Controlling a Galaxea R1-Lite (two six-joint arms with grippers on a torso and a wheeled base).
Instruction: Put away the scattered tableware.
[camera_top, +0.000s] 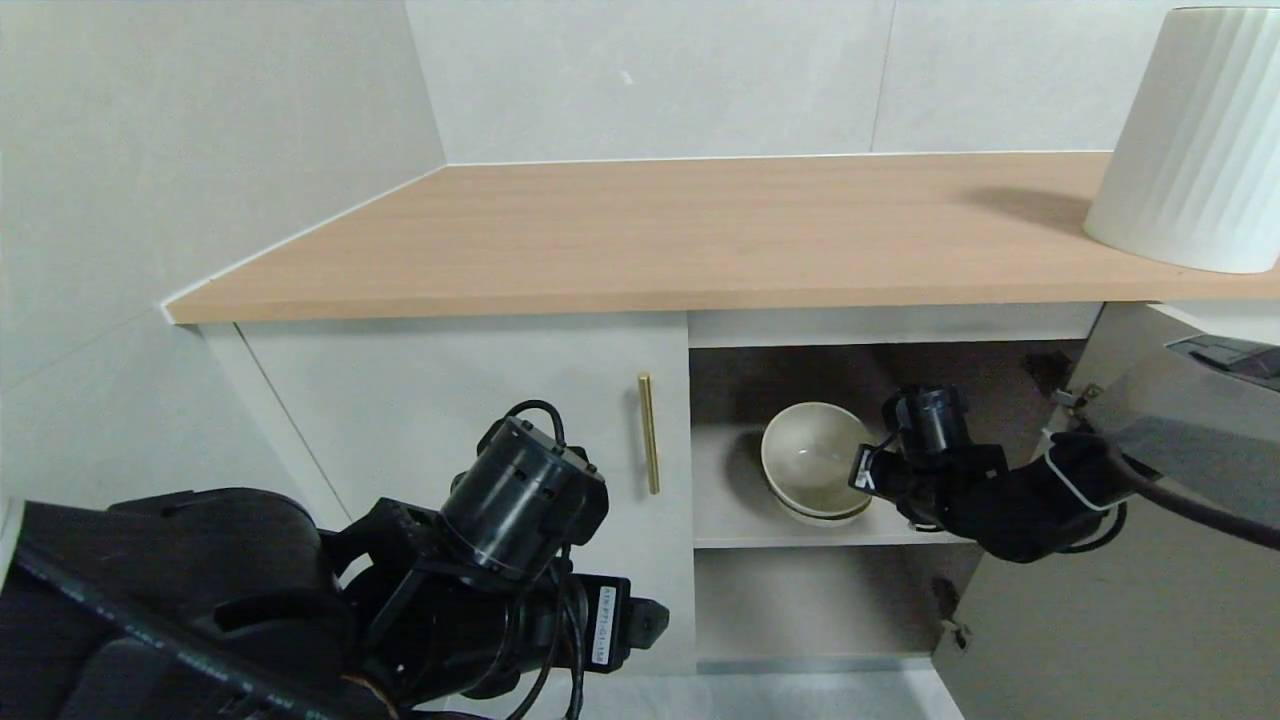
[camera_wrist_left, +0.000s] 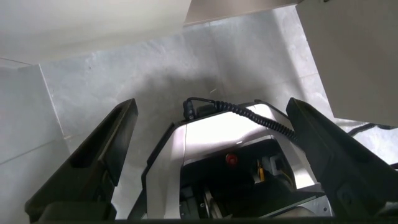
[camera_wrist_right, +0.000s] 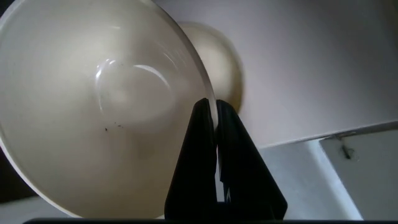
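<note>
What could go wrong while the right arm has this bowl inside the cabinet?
1. The right gripper pinches the bowl only at its rim, tilted; it may slip.
2. It sits close over another bowl on the shelf; a rough release could knock them together.
3. The open door stands close by and might be bumped on withdrawal.

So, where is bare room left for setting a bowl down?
The shelf strip left of the bowls; the lower compartment; the counter left of the white vessel. Crowded: the shelf's right, where the right gripper grips the top bowl.
</note>
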